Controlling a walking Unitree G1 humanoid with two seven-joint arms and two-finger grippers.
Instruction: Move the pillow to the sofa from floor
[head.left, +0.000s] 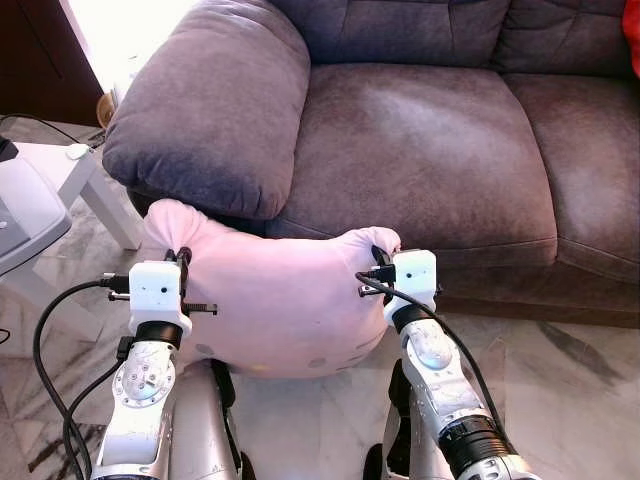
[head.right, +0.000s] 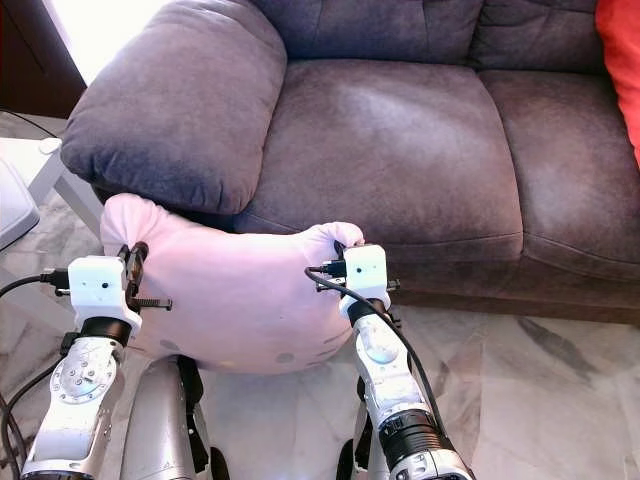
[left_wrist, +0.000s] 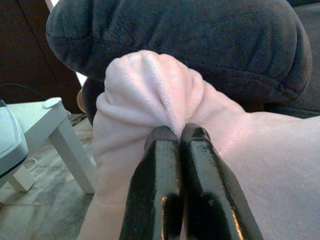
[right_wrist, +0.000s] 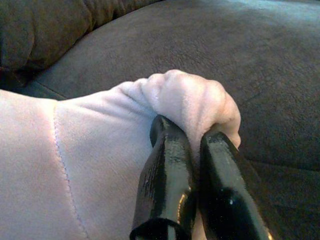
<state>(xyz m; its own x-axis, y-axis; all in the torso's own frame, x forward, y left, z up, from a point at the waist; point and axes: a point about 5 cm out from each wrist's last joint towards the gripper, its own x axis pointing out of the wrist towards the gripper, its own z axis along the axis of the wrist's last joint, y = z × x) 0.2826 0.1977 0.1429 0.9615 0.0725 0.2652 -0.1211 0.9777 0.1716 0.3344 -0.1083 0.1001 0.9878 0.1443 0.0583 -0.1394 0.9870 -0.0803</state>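
Observation:
A pale pink pillow (head.left: 275, 300) hangs between my two arms, lifted off the floor just in front of the sofa's seat edge. My left gripper (left_wrist: 179, 132) is shut on its bunched left corner, below the sofa's armrest (head.left: 210, 105). My right gripper (right_wrist: 192, 132) is shut on the pillow's right corner (right_wrist: 192, 97), which is level with the front of the seat cushion (head.left: 420, 150). The pillow sags in the middle between the two holds. The dark grey-brown sofa (head.right: 400, 130) lies straight ahead.
A white side table (head.left: 60, 190) with a grey object on it stands at the left, close to the armrest. A red cushion (head.right: 620, 60) rests at the sofa's far right. Marble floor (head.left: 560, 400) spreads below, with black cables by my left arm.

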